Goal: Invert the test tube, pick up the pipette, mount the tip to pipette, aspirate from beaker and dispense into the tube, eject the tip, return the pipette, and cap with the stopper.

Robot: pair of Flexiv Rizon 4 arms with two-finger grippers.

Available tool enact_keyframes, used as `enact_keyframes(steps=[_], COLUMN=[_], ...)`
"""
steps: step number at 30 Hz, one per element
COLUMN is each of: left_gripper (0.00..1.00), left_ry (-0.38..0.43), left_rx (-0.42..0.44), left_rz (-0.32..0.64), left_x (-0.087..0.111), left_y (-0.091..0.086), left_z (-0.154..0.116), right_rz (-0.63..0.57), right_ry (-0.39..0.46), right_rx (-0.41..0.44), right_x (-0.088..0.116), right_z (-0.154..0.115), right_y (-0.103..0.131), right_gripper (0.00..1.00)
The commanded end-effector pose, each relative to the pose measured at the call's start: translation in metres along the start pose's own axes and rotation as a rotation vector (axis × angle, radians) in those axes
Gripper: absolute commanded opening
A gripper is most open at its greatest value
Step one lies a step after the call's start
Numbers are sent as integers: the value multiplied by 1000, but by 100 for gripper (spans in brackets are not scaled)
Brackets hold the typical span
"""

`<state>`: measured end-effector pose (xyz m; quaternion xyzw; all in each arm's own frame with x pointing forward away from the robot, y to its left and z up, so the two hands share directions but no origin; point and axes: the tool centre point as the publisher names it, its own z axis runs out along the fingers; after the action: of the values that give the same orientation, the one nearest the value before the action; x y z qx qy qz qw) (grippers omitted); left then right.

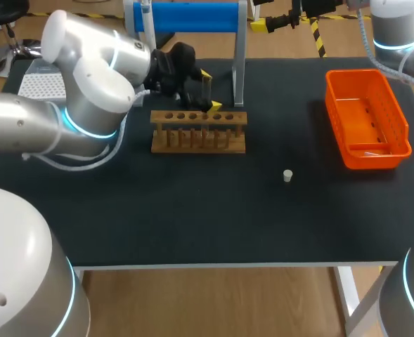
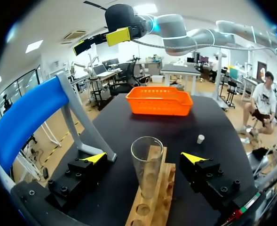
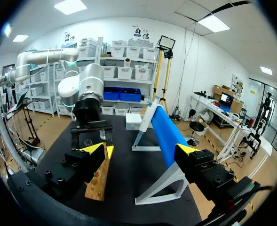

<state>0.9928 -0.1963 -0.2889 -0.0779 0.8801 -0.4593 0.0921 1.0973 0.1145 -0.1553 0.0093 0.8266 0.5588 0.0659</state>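
Tabletop rack (image 2: pixel 165 187) holds test tube (image 2: pixel 146 165) upright, mouth up, seemingly untouched inside open left hand (image 2: pixel 144 158)

Rack (image 1: pixel 198 130) set on bench (image 1: pixel 192 210), left of centre. Test tube (image 2: pixel 146 165) seated upright in a rack hole. From rack: stand (image 1: pixel 240 70) noted just behind at 12 o'clock, bin (image 1: pixel 335 116) at 3 o'clock, stopper (image 1: pixel 287 175) at 4 o'clock, both well apart.

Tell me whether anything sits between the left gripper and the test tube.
Nothing visible does. The tube stands upright in the rack, right between the open fingers of the left gripper, with a clear gap on each side.
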Motion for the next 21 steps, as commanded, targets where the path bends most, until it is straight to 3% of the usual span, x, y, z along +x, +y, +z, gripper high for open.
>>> enact_keyframes(steps=[1,21], left_gripper=[100,100], left_ry=[9,61], left_rx=[-2,-14], left_rz=[2,33], left_x=[-3,-3], left_y=[1,2], left_z=[1,6], right_rz=[1,1], right_ry=[3,3], right_rx=[4,4], right_x=[-1,-1], right_z=[-1,-1], right_y=[1,1], right_gripper=[100,100])
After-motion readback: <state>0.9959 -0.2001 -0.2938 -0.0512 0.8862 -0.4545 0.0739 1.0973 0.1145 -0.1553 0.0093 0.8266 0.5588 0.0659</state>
